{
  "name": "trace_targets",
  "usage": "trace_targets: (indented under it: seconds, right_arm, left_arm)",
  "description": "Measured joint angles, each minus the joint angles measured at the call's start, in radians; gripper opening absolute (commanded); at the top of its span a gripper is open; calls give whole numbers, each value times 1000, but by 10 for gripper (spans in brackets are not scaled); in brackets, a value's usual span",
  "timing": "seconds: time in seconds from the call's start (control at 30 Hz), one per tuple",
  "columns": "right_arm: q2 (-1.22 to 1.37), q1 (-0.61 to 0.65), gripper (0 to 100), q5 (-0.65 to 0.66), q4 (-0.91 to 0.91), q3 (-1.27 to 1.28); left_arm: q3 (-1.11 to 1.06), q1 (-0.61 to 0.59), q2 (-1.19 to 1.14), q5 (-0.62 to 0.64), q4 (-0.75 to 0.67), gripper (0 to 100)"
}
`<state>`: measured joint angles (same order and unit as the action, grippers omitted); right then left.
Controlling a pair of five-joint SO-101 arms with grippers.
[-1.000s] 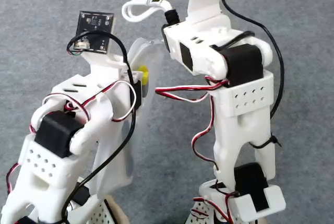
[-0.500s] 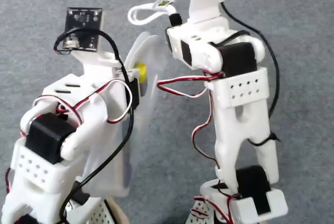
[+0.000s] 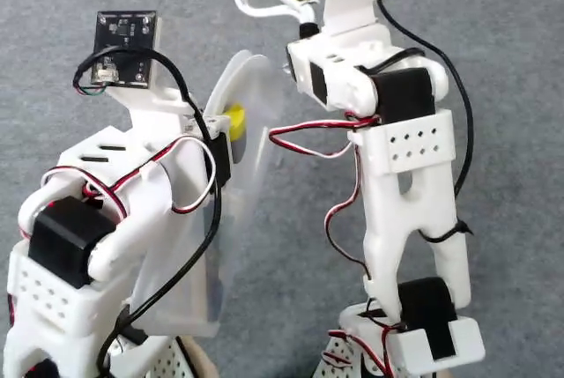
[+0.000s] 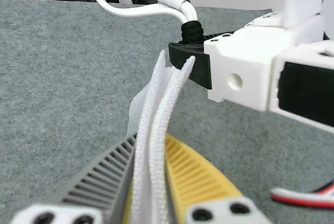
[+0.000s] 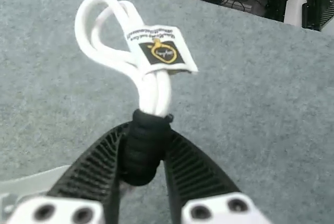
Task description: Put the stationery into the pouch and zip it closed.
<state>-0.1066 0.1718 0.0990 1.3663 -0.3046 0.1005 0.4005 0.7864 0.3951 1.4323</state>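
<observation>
Centre-left of the high view, my left gripper (image 4: pixel 153 148) is clenched on one translucent white zip pouch (image 3: pixel 242 87), held upright over the grey felt desk (image 3: pixel 493 61). Further up, my right gripper (image 5: pixel 146 132) grasps its one black, white-corded zipper pull (image 5: pixel 143 153). Zipping is the step, I judge; next, draw steadily along the teeth.

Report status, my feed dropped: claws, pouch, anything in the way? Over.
Left claw shut on pouch at its zipper edge. Right claw shut on zipper pull. Pouch held up between arms. Nothing seen blocking the zipper.
</observation>
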Motion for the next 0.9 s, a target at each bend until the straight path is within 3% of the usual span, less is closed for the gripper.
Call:
trace_targets:
  seconds: [0.27, 0.9]
  right_arm:
    - [48, -52, 12, 5, 5, 55]
    - [97, -117, 12, 9, 6, 2]
  left_arm:
    - [126, -2, 8, 6, 15, 27]
    - [135, -6, 6, 5, 17, 27]
